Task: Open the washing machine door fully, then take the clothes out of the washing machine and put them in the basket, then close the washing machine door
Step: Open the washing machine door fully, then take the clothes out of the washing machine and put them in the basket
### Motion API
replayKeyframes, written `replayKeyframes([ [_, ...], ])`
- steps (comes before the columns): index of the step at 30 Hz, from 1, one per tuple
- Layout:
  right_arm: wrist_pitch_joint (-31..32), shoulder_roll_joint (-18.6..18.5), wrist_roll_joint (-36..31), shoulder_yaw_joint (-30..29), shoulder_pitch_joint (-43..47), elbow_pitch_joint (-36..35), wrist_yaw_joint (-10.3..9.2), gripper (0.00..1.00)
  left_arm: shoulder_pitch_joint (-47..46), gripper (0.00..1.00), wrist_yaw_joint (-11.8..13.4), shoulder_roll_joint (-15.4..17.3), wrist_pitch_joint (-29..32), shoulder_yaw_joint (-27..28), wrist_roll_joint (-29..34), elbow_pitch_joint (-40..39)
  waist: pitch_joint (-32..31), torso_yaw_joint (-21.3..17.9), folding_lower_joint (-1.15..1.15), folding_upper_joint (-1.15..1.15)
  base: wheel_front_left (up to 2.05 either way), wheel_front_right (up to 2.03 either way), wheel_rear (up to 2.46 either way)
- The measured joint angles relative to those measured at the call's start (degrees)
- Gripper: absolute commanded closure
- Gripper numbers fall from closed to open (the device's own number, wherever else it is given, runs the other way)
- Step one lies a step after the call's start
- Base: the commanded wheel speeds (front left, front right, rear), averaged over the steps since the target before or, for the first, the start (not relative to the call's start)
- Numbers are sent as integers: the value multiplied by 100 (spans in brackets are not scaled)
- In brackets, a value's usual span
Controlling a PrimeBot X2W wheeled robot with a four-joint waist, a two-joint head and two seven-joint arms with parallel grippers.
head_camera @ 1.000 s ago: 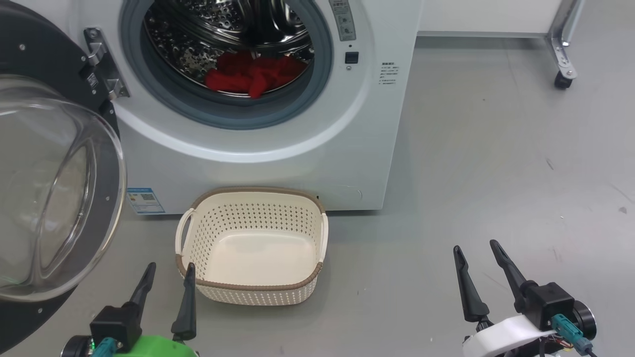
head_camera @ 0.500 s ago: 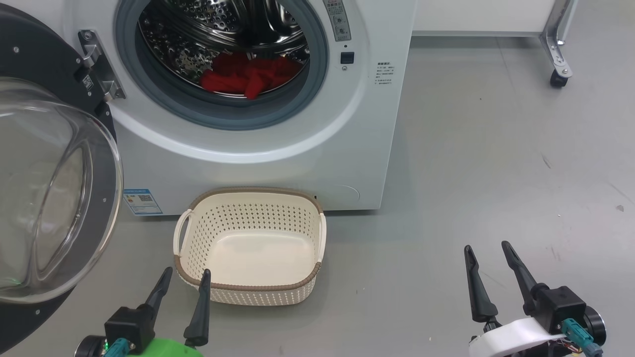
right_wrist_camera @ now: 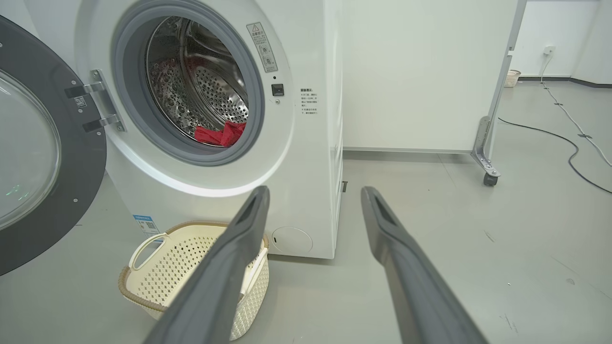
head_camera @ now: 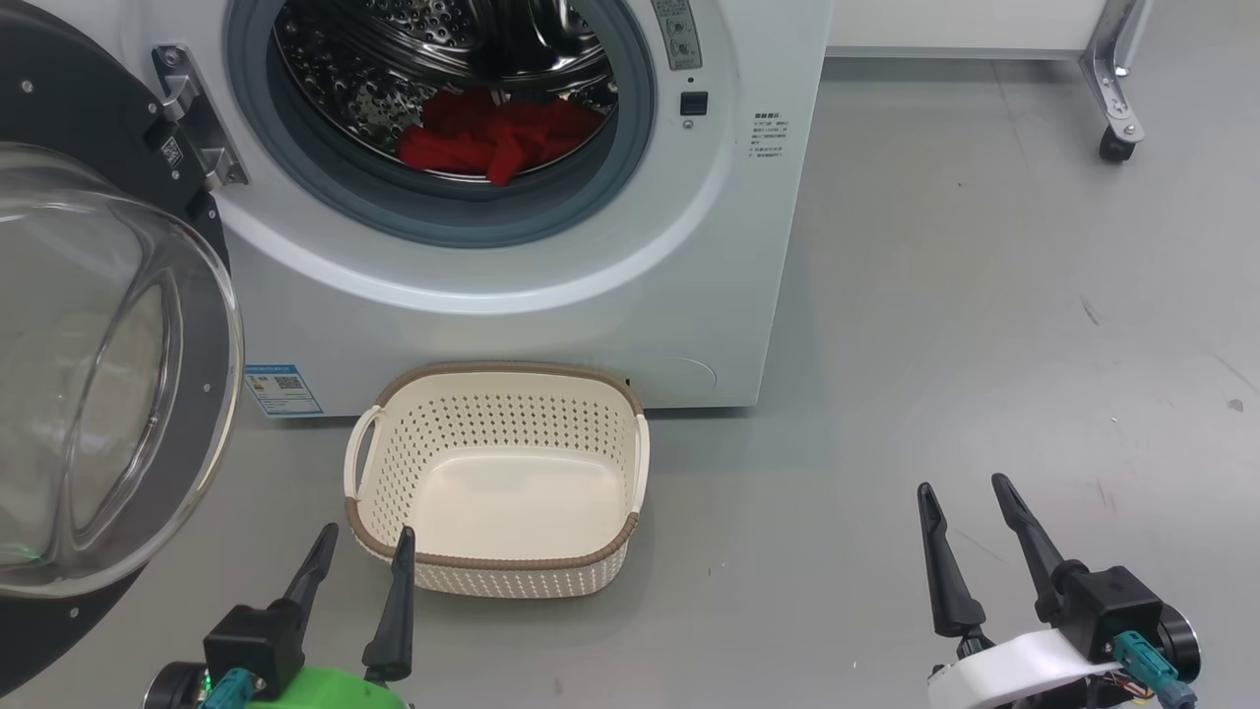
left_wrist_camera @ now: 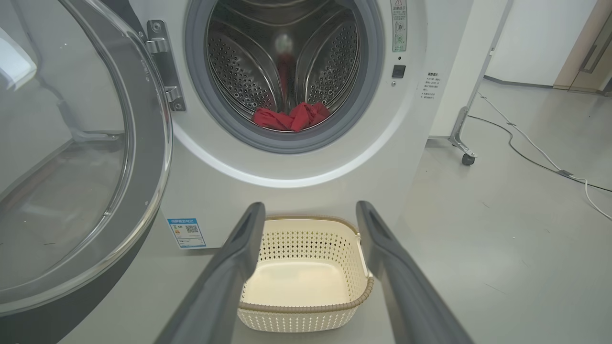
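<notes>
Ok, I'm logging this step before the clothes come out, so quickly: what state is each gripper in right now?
Left gripper: open, holding nothing.
Right gripper: open, holding nothing.

The head view looks steeply down at the washer and basket. Both wrist views sit low, facing the same washer and basket, the right one more from the side

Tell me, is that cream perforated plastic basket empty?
Empty: the cream perforated plastic basket shows a bare bottom; the bright red clothes lie in the steel drum.
</notes>
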Motion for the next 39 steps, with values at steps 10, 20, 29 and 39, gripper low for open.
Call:
replayKeyframes([
  [10,0,0,1,10,12,-34,-4,0,0,0,16,-2,-1,-8,0,-47,15,-20,0,0,1,-4,3],
  [20,0,0,36,38,18,-66,-30,0,0,0,75,-1,-9,-12,60,-73,1,-42,0,0,27,-34,6],
  [29,0,1,43,63,109,-66,-47,0,1,0,75,-1,-53,-13,60,-78,-37,-71,0,0,62,-62,0],
  [39,0,1,59,80,113,-66,-53,0,2,0,76,-1,-57,-38,60,-99,-60,-89,1,0,92,-92,0],
])
